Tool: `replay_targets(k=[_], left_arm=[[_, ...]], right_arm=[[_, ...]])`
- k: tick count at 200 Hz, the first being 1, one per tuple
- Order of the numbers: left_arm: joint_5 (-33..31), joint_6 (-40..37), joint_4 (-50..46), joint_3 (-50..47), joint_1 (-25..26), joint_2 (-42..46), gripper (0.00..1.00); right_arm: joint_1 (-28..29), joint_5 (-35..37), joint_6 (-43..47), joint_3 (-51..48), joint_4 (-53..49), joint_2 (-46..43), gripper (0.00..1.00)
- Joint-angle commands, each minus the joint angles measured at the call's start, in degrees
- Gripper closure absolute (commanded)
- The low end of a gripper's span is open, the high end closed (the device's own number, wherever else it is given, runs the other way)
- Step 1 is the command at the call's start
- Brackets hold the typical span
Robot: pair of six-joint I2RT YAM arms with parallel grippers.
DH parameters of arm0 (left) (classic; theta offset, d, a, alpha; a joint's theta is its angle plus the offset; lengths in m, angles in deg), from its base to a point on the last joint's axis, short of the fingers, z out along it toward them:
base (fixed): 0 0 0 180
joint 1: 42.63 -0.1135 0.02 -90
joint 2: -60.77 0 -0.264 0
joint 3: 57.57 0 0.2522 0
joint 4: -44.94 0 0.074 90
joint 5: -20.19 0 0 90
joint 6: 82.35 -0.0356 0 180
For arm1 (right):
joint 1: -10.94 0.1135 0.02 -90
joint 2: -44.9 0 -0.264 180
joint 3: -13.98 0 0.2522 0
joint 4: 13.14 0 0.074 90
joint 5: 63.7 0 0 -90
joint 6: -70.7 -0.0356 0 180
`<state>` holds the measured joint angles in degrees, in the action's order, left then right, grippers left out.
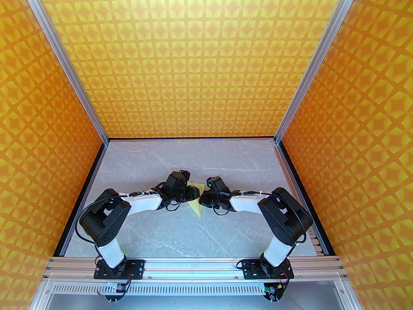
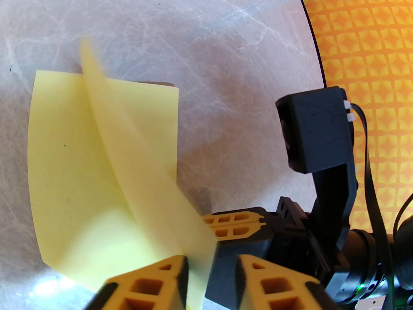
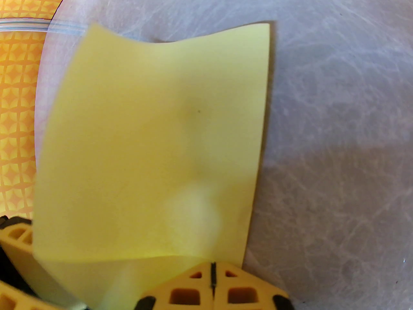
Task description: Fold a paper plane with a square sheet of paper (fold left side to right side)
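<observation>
The grey marbled table (image 1: 193,237) holds one job near its middle, where the left arm (image 1: 106,218) and right arm (image 1: 284,218) reach in toward each other from either side. Between their tips lies the sheet of paper (image 1: 196,207), pale yellow and mostly hidden from above by the two wrists.

From the left wrist, the sheet's left part rests flat on the table while its right side is raised and curls over toward the left. That raised flap passes between the fingers of the left claw (image 2: 211,263), whose jaws stand parted with a dark gap beside the paper. It looks released rather than pinched, though one pad may be touching the flap.

The right claw (image 3: 213,266) is clenched, with its tips meeting in a thin seam and nothing between them. It sits at the sheet's right edge, probably pinning it down.

As I judge it, the first fold is only half made. The flap is up but not laid over, the edges are not matched and no crease is pressed. All the plane's later folds remain.
</observation>
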<state>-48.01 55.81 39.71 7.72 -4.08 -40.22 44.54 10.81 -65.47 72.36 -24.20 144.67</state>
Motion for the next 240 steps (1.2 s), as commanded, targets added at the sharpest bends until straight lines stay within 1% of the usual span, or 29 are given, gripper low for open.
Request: replay_targets(k=[1,23,69,115,125,149,173,240], left_arm=[[-1.5,-2.7,-4.2,-0.8,-0.5,1.0,0.67],[-1.9,-3.9,-6.8,-0.3,-0.4,0.7,0.66],[-1.9,-2.3,-8.2,-1.4,0.8,1.1,0.66],[-1.9,0.0,-9.2,-3.3,2.9,1.4,0.71],[-1.9,0.8,-9.3,-3.5,3.6,1.3,0.73],[-2.6,1.5,-10.7,-3.2,4.8,1.1,0.74],[-3.4,2.1,-10.3,-2.7,5.0,0.7,0.79],[-4.2,3.9,-8.6,-2.1,5.0,-1.6,0.80]], right_arm=[[-0.1,0.5,1.2,-1.3,-2.9,1.5,1.00],[-0.1,0.8,1.3,-1.2,-2.8,1.4,1.00],[-0.2,1.2,1.3,-0.6,-3.0,1.0,1.00],[-0.1,1.3,1.4,-0.7,-2.7,1.0,1.00],[-0.1,1.5,1.4,-0.8,-2.7,1.0,1.00],[-0.1,1.6,1.4,-1.1,-2.1,0.9,1.00],[-0.1,1.4,1.3,-1.3,-1.6,1.2,1.00],[-0.1,0.9,1.7,-1.7,-1.1,0.6,1.00]])
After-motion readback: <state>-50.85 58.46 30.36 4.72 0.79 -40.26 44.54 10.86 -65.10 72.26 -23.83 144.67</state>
